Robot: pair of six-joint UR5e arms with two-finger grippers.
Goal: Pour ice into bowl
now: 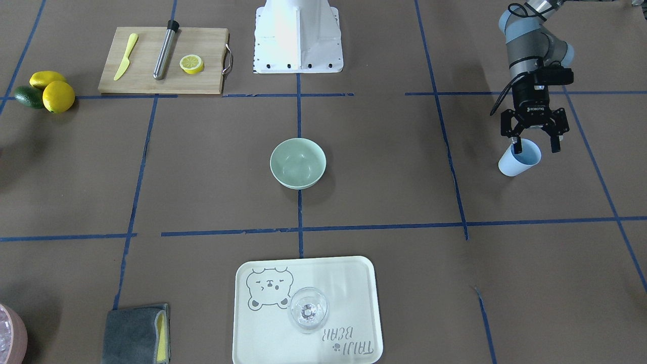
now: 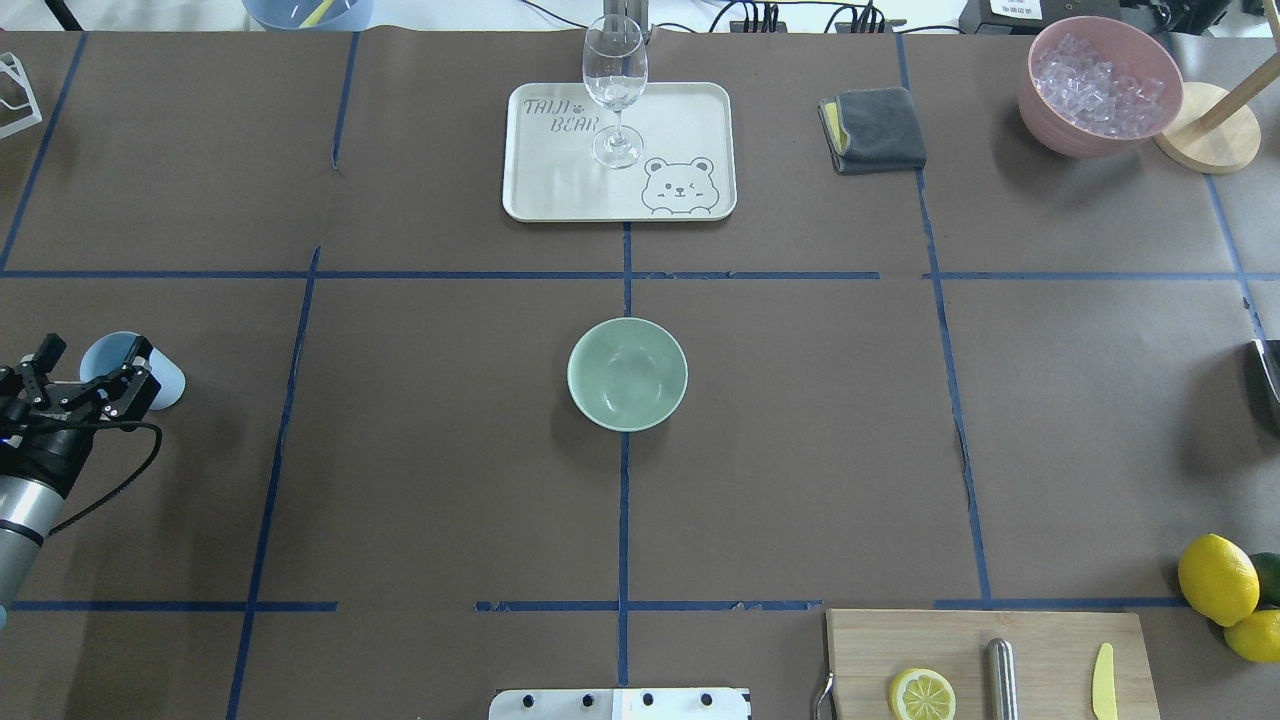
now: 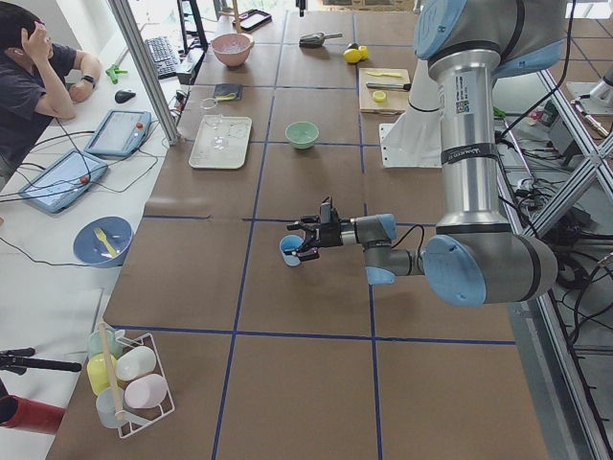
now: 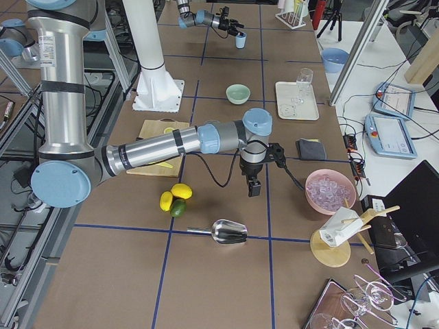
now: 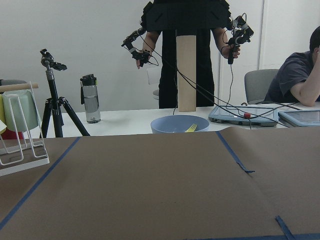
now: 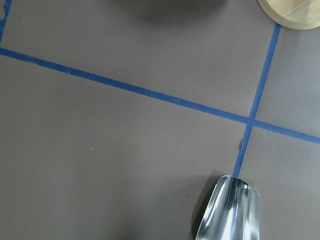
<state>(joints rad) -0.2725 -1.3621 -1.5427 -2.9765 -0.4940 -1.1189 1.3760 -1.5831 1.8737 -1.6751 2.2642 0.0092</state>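
My counter (image 2: 400, 450) is brown paper ruled into squares by blue tape (image 2: 625, 520). The bowl (image 2: 627, 373) sits at its middle on a tape line, and the ice (image 2: 1095, 75) is heaped in the pink bowl (image 2: 1050, 125) at the far right corner, well apart from it. The left claw (image 1: 535, 147) hangs spread wide at the cup (image 1: 518, 163), one finger at its mouth and one outside. The right claw (image 4: 254, 186) hovers near a scoop (image 4: 228, 232), empty, and I cannot tell whether it is open or closed. A man (image 3: 38, 77) sits at the white side desk.

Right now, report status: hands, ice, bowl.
Left hand open at blue cup; right hand empty, whether open or closed unclear. Ice in pink bowl; bowl empty. Scoop lies near right hand.
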